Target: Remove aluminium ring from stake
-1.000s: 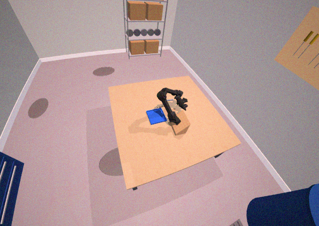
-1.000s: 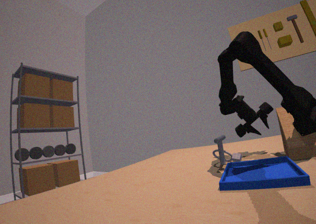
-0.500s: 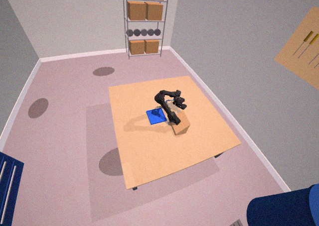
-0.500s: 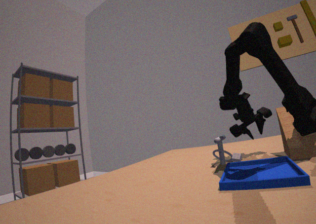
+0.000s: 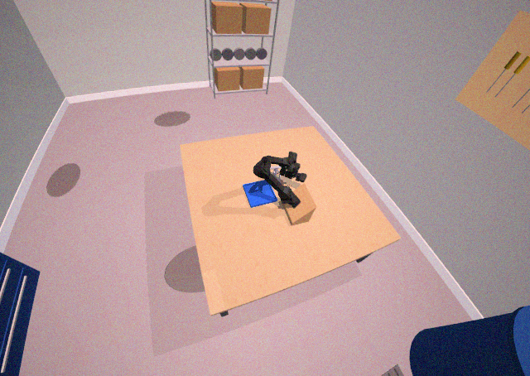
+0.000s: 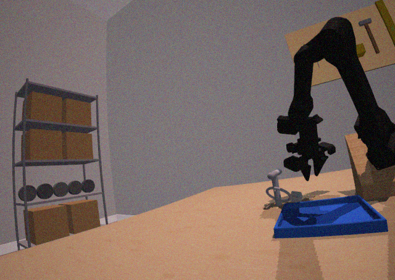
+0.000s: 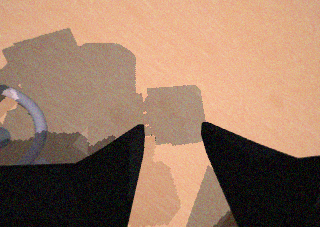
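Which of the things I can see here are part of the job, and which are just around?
Part of the job:
- ring with its tab
- stake with its cross-bar
- blue tray
- end effector, open

Just around:
- shelf rack
- cardboard boxes
- hammer on the wall board
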Tool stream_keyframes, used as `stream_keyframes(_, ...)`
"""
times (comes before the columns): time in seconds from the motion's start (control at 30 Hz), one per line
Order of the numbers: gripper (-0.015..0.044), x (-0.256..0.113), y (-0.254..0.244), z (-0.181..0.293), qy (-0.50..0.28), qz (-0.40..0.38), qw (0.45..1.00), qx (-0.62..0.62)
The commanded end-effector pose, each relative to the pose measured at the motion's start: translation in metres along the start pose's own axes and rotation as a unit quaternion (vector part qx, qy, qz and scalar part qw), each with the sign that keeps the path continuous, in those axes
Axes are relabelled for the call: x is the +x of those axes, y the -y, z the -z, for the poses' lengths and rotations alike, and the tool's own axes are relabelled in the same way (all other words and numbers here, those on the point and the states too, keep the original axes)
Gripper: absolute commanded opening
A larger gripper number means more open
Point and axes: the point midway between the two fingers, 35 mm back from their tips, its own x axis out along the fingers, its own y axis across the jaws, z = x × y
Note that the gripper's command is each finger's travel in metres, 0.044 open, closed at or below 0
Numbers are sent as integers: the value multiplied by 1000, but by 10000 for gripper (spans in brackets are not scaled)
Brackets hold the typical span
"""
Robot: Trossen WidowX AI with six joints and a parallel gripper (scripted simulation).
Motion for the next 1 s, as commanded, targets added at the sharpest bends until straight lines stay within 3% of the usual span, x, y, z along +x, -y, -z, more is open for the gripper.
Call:
stream_keyframes(0.0,200,-2,-13,5,14,-42,998,-49)
stream_keyframes(0.7,200,-25,-73,46,100,-243,914,-310)
stream_keyframes(0.97,200,-25,-75,48,103,-249,909,-318)
